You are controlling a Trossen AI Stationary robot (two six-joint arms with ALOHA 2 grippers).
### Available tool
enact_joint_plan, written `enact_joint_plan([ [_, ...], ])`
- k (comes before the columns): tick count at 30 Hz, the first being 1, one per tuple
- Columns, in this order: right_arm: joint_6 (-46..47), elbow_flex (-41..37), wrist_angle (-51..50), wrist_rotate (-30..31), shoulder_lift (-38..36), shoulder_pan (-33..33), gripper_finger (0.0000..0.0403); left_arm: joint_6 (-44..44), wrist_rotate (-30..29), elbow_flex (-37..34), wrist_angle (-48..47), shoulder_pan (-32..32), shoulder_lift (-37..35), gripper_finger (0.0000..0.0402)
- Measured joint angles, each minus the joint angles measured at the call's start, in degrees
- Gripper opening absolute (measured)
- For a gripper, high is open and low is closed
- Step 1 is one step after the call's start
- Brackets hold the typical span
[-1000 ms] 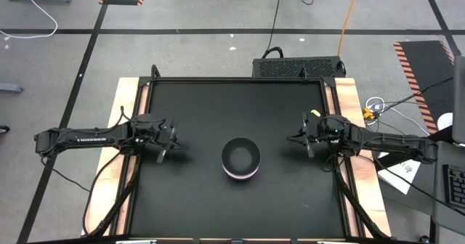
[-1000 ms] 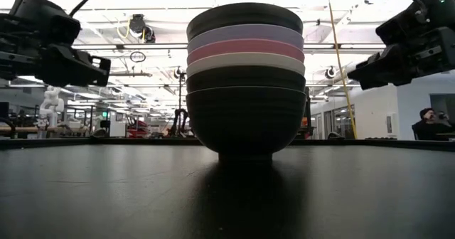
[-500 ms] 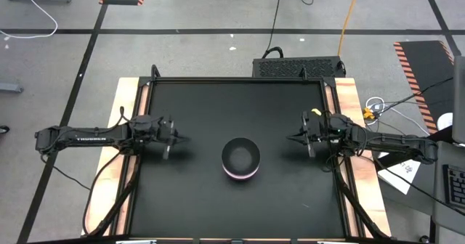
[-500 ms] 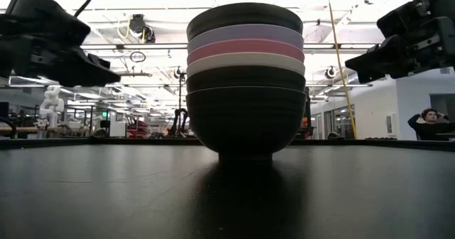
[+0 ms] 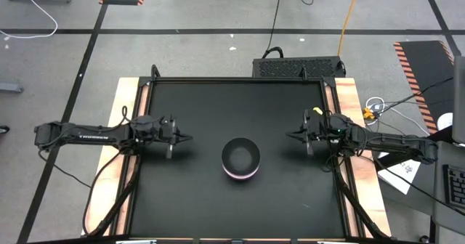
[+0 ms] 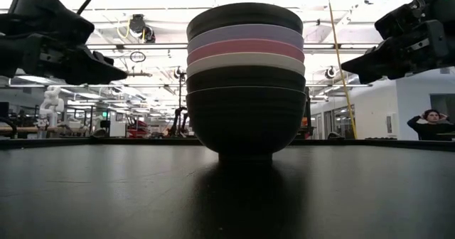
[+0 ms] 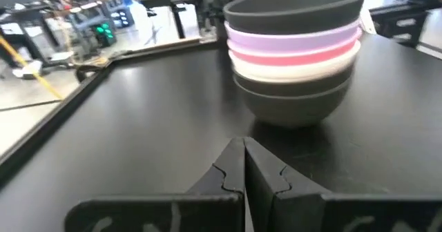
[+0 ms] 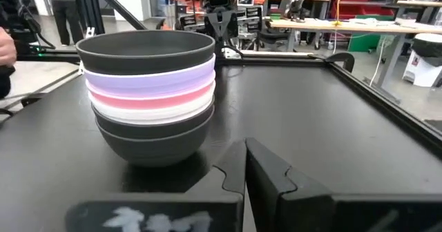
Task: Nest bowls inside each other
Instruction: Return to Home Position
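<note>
The stack of bowls (image 5: 240,159) sits roughly in the middle of the black tabletop (image 5: 182,197), all six nested into one tower. In the low view you can read the order going down: top black bowl (image 6: 245,15), purple bowl (image 6: 245,36), pink bowl (image 6: 245,50), white bowl (image 6: 245,62), then a second black bowl (image 6: 245,79), and the bottom black bowl (image 6: 245,121), which stands on the tabletop. Only the rims of the upper ones peek out, and the tower looks straight, not leaning.

The left pincer (image 5: 186,136) hangs in the air over the left part of the tabletop, well apart from the stack and pointing toward it. Its wrist view shows the two fingers (image 7: 231,173) squeezed together with nothing between them. The right pincer (image 5: 291,136) is pretty much the mirror image on the right side: off the tabletop, aimed at the bowls, fingers (image 8: 269,173) pressed together and holding nothing.

A person (image 6: 429,119) shows far back in the room.
</note>
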Motion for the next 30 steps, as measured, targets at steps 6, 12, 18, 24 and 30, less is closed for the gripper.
enact_joint_plan([
  [6, 0.9, 0.0, 0.0, -3.0, -0.1, 0.0, 0.0000, 1.8, 1.8, 0.0, -1.8, -0.5, 1.1, 0.0000],
  [12, 1.5, 0.0, 0.0, -0.3, -0.1, 0.0, 0.0000, -0.5, -3.9, 0.0, -3.1, 0.8, 1.1, 0.0000],
  [18, 2.2, 0.0, 0.0, 1.7, -0.2, 0.0, 0.0000, -1.9, -4.8, 0.0, -3.1, 2.4, 1.0, 0.0001],
  [24, 2.0, 0.0, 0.0, 1.6, -2.3, 0.0, 0.0000, -0.3, -2.8, 0.0, -3.0, 2.3, -2.9, 0.0002],
  [30, 2.5, 0.0, -1.7, -0.2, -6.3, 0.0, 0.0000, -0.1, -1.8, 0.0, -7.5, 2.3, -9.5, 0.0002],
])
